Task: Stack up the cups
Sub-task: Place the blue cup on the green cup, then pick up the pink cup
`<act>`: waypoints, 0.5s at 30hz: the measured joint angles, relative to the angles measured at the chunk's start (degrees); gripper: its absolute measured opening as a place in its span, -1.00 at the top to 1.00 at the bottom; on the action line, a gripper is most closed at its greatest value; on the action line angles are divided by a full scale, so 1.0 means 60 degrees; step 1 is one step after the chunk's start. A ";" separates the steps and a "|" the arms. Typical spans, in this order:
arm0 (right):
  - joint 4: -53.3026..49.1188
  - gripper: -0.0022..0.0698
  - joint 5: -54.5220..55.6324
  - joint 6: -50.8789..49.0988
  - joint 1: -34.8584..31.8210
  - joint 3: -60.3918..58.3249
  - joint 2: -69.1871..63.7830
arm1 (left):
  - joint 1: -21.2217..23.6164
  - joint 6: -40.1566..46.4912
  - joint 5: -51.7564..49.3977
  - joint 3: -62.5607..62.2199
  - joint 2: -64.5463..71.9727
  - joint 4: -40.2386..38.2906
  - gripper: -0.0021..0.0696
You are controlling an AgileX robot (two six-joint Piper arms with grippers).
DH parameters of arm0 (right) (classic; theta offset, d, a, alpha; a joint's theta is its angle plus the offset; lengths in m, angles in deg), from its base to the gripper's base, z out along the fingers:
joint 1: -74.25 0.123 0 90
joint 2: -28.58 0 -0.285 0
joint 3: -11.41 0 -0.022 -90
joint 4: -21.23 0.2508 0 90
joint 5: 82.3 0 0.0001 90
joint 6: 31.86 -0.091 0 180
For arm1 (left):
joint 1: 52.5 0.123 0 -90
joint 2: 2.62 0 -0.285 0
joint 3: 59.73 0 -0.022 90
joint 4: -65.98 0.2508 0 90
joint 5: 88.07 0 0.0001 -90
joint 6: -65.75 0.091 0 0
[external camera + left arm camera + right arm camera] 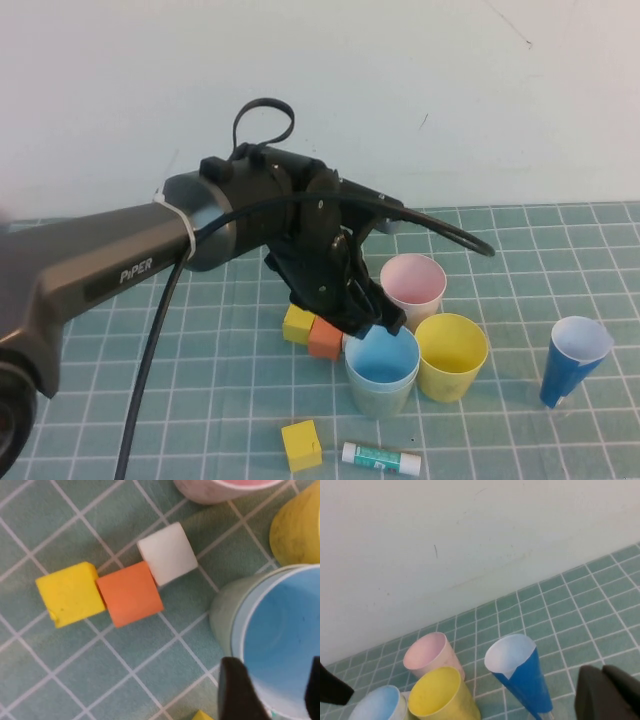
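Your left gripper (385, 322) stands open over the blue cup (381, 362), already nested in the green cup (378, 398). Next, I judge, take the yellow cup (451, 354) at its 3 o'clock. Your right gripper (607, 692) waits near the dark blue cup (520, 677); whether it is apart I cannot tell.

"PiPER" is printed in white on the left arm (120, 262) (the glue stick (381, 458) label is too small to be read)
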 joint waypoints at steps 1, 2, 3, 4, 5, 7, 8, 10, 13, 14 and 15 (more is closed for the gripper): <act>0.0000 0.95 -0.0063 0.0098 0.0000 0.0000 0.0000 | 0.0000 -0.0109 -0.0018 -0.0052 -0.0025 0.0112 0.14; 0.0000 0.95 -0.0155 0.0098 0.0000 0.0000 0.0000 | 0.0000 -0.0220 -0.0018 -0.0095 -0.0096 0.0258 0.12; 0.0000 0.95 -0.0345 0.0214 0.0000 0.0086 0.0000 | 0.0000 -0.0279 -0.0018 -0.0103 -0.0199 0.0435 0.13; 0.0000 0.95 -0.0580 0.0357 0.0000 0.0245 0.0000 | 0.0000 -0.0283 -0.0018 -0.0103 -0.0318 0.0577 0.16; 0.0000 0.95 -0.0783 0.0491 0.0000 0.0496 0.0000 | 0.0000 -0.0299 -0.0018 -0.0118 -0.0499 0.0734 0.23; -0.0018 0.95 -0.1213 0.0869 0.0000 0.1174 -0.0154 | 0.0000 -0.0299 0.0023 -0.0118 -0.0946 0.0972 0.46; -0.0018 0.95 -0.1399 0.0995 0.0000 0.1480 -0.0339 | 0.0000 -0.0299 0.0130 -0.0059 -0.1220 0.1084 0.61; -0.0018 0.95 -0.1825 0.1342 0.0000 0.2307 -0.1065 | 0.0000 -0.0340 0.0501 0.0253 -0.1794 0.1173 0.80; -0.0018 0.95 -0.2639 0.2188 0.0000 0.3629 -0.2590 | 0.0000 -0.0476 0.1120 0.1222 -0.2852 0.1246 0.90; -0.0018 0.95 -0.2987 0.2676 0.0000 0.4136 -0.3149 | 0.0000 -0.0510 0.1327 0.1676 -0.3266 0.1246 0.91; -0.0036 0.95 -0.3283 0.3093 0.0000 0.4652 -0.3604 | 0.0000 -0.0564 0.1493 0.2157 -0.3703 0.1246 0.92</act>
